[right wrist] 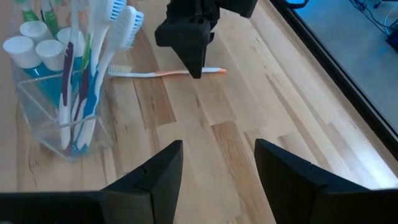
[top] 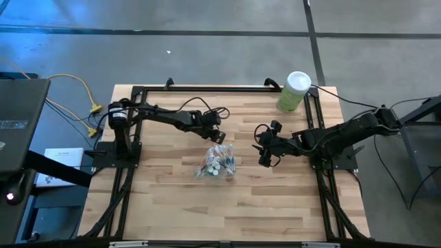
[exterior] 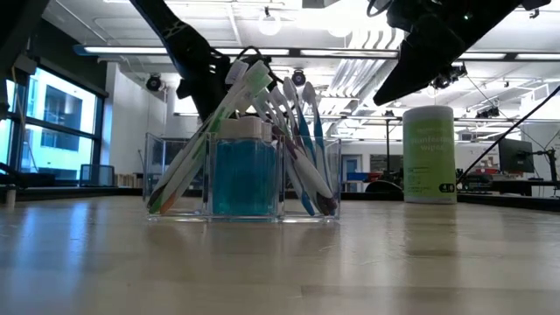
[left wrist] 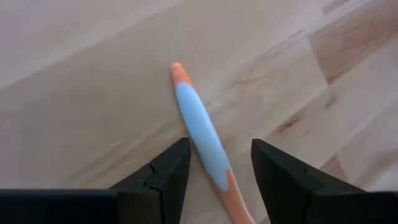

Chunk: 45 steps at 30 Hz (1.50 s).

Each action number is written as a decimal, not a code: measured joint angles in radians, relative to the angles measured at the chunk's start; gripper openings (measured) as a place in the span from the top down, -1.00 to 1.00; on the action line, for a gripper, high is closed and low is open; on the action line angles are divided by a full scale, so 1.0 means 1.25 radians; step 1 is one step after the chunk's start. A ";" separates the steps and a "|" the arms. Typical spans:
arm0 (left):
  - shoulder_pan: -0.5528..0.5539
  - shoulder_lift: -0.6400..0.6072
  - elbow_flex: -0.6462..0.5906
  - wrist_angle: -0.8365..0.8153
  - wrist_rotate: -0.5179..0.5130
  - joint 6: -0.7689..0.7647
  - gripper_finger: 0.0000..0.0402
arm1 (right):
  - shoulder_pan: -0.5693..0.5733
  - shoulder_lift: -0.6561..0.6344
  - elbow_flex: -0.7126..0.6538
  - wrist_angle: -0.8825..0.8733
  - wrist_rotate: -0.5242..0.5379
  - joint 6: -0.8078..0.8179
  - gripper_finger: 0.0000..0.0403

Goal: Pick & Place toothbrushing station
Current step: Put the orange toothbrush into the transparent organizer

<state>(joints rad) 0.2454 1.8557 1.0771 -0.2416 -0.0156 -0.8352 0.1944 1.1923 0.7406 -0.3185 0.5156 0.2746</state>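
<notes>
Orange-and-pale-blue, a single toothbrush [right wrist: 168, 73] lies flat on the tabletop [top: 275, 200] just behind the clear holder [exterior: 241, 179] — the one brush outside the station. The rest stand bristles-up in the holder near the tabletop's middle, beside the white-capped tubes [right wrist: 31, 38] with blue contents.

The left tool [left wrist: 214, 180] hangs right over that stray brush, its two dark fingers parted and straddling the handle, one on each side, with tabletop showing between finger and handle on both sides. It grips nothing yet. The right tool [right wrist: 214, 171] waits to the holder's right, fingers likewise apart and empty, looking across at the scene.

So the step in hand appears to be the pick of the loose brush. The next move likely calls for a short drop until the fingertips reach the wood, then a squeeze across the handle's narrow width — it is thin and slick, so a centred grip matters, or it may twist or slip out.
</notes>
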 joint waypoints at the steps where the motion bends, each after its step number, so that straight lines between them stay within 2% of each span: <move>1: -0.001 0.000 0.000 -0.005 -0.004 0.000 0.15 | 0.000 0.000 0.000 0.000 0.000 0.001 0.05; 6: -0.008 0.003 0.002 -0.069 -0.043 0.030 0.31 | 0.000 0.000 0.000 0.000 -0.015 0.001 0.05; 13: -0.003 0.002 0.002 -0.167 -0.049 0.029 0.86 | 0.000 0.000 0.000 0.000 -0.017 0.001 0.05; 18: -0.002 0.002 0.001 -0.237 -0.054 0.029 0.86 | 0.000 0.000 0.000 -0.007 -0.017 0.001 0.05; 23: -0.001 0.003 -0.002 -0.394 -0.102 0.003 0.86 | 0.000 0.000 0.000 -0.007 -0.023 0.001 0.05; 27: -0.002 -0.003 -0.002 -0.464 -0.110 -0.003 0.86 | 0.000 0.000 0.000 -0.014 -0.023 0.010 0.05; 32: -0.041 -0.027 -0.005 -0.472 -0.144 -0.005 0.86 | 0.000 0.000 0.000 -0.016 -0.023 0.013 0.05; 41: -0.134 -0.162 -0.006 -0.554 -0.234 -0.084 0.99 | 0.000 0.000 0.000 -0.011 -0.023 0.013 0.05; 45: -0.160 -0.181 -0.007 -0.557 -0.245 -0.106 0.99 | 0.000 0.000 0.000 -0.003 -0.023 0.016 0.05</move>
<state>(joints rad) 0.0457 1.6298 1.0683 -0.9375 -0.3215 -0.9677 0.1944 1.1923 0.7406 -0.3227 0.4870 0.2951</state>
